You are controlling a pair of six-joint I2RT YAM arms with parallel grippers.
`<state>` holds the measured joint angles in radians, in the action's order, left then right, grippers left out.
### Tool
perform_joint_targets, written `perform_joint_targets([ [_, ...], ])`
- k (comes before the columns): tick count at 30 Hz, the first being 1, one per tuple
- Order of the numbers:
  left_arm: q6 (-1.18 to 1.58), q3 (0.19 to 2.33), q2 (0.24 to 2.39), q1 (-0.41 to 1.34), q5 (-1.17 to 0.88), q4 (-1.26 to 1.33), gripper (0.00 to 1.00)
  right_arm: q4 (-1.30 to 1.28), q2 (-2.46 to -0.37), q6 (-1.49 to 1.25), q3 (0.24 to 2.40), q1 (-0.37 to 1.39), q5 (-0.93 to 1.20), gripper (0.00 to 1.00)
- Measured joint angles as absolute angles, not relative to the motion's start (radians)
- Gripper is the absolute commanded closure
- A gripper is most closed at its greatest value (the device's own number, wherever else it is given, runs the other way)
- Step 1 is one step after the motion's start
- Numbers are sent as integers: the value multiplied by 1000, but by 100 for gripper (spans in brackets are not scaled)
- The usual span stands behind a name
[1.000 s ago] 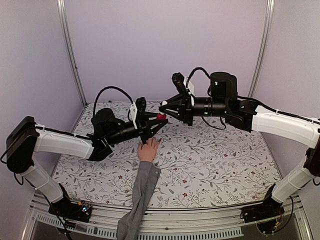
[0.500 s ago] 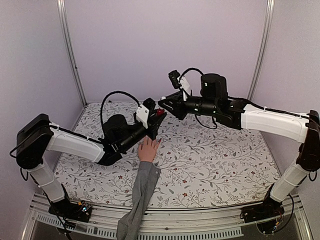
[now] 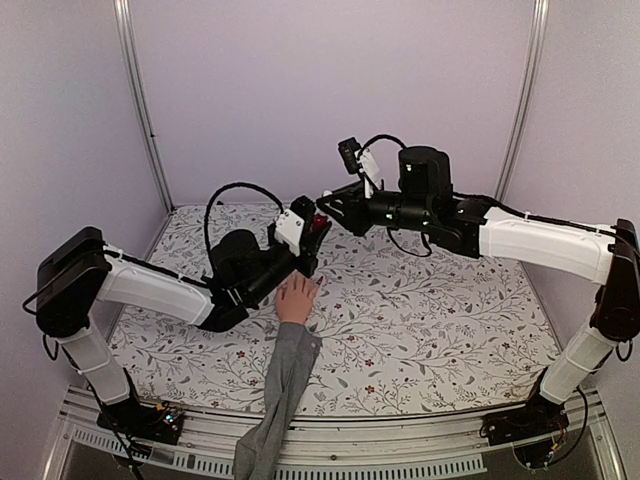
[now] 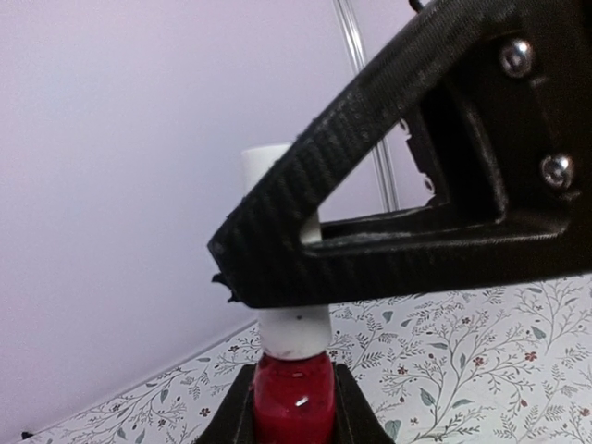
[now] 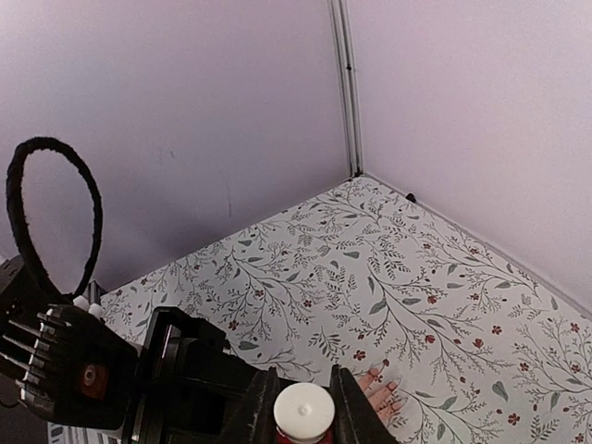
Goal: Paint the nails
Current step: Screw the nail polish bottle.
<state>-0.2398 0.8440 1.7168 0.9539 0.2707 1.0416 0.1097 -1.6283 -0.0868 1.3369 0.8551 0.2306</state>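
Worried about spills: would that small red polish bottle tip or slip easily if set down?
Probably tippy: the polish bottle looks narrow under a tall white cap. Its glossy red body may be slick and, if glass, fragile. It looks steady, clamped by the left gripper, with the right gripper opening around the cap.

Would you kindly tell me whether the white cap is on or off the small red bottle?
On: the white cylindrical cap sits flush on the small red polish bottle, with no brush showing. How tightly it is screwed, cannot tell.
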Motion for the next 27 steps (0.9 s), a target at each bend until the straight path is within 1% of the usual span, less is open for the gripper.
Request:
perform_joint_targets([
  [1, -240, 840, 1714, 954, 265, 1041, 100, 109, -1627, -90, 1336, 855, 233, 67],
  [2, -240, 838, 1709, 953, 246, 1041, 100, 105, -1625, -91, 1333, 856, 242, 63],
  [9, -227, 818, 1642, 955, 120, 1019, 100, 93, -1558, -66, 1253, 866, 282, 44],
  [13, -208, 810, 1602, 951, 24, 1008, 100, 97, -1480, -26, 1192, 865, 333, 36],
  [17, -173, 802, 1563, 936, -135, 986, 100, 98, -1417, 36, 1147, 865, 410, 35],
  [21, -123, 802, 1537, 887, -382, 948, 100, 84, -1372, 115, 1129, 863, 506, 35],
  [27, -93, 839, 1533, 846, -645, 826, 100, 35, -1340, 251, 1129, 863, 631, 38],
])
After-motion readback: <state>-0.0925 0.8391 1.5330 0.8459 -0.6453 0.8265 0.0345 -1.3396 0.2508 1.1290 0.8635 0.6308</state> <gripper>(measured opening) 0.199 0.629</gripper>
